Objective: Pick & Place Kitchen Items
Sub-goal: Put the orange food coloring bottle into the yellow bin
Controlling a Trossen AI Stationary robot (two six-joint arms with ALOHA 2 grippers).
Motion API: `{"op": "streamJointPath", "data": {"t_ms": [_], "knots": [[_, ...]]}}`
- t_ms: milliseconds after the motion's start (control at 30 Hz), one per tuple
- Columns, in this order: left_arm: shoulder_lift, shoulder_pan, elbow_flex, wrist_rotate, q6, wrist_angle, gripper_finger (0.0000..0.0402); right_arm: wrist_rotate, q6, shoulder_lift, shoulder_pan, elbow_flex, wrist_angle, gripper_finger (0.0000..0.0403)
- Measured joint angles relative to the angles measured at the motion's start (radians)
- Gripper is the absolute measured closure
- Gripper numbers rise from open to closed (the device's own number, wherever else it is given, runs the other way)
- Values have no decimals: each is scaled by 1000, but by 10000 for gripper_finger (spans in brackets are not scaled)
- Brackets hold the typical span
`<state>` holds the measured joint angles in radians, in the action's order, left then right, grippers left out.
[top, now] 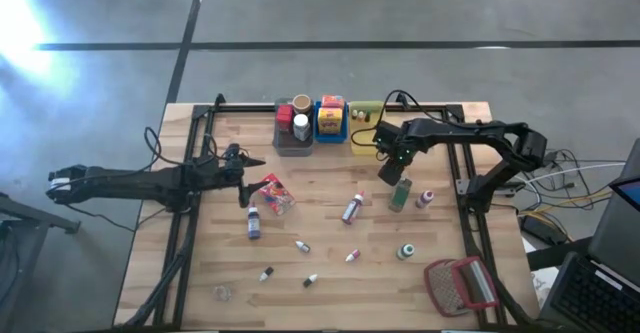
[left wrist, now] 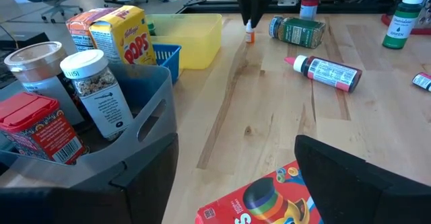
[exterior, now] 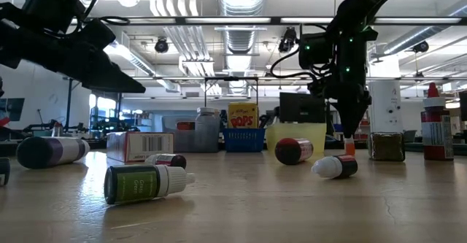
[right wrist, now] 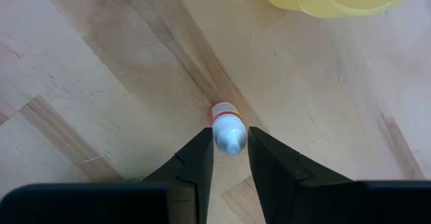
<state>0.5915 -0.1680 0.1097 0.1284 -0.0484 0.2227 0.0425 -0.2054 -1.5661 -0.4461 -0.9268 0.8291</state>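
My right gripper (right wrist: 227,135) points straight down in front of the yellow bin (top: 365,123) and is shut on a small orange bottle (left wrist: 250,34) with a white cap. My left gripper (left wrist: 249,177) is open and hovers above the red packet (top: 273,194), which lies flat on the table; its fingers point mostly sideways above the packet (left wrist: 259,200) without touching it. Other small bottles lie scattered on the wood, among them a red one (top: 352,209), a herb jar (top: 400,195) and a green-labelled one (exterior: 146,183). My right gripper pinches the orange bottle by its white cap (right wrist: 229,143) between the two fingers (right wrist: 199,158), which come from above, pointing down. The bottle stays upright below the fingertips, its orange body (right wrist: 225,109) toward the table. Whether its base touches the wood cannot be told.
The grey bin (top: 292,133) holds jars and a red tin, and the blue bin (top: 331,121) holds boxes, both at the far edge beside the yellow bin. A red-framed mesh object (top: 460,285) lies at the near right corner. Black rails run along both table sides.
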Motion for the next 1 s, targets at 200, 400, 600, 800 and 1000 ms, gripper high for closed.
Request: {"op": "streamJointPath", "data": {"t_ms": [200,400,600,800,1000], "knots": [[0,0,0,0,0,0,101,0,0,0,0,0,0,333],[0,0,0,0,0,0,99,0,0,1,0,0,0,335],[0,0,0,0,0,0,99,0,2,1,0,0,0,322],[0,0,0,0,0,0,101,-21,8,1,-1,0,1,341],[0,0,0,0,0,0,99,-22,8,2,-1,0,2,343]]}}
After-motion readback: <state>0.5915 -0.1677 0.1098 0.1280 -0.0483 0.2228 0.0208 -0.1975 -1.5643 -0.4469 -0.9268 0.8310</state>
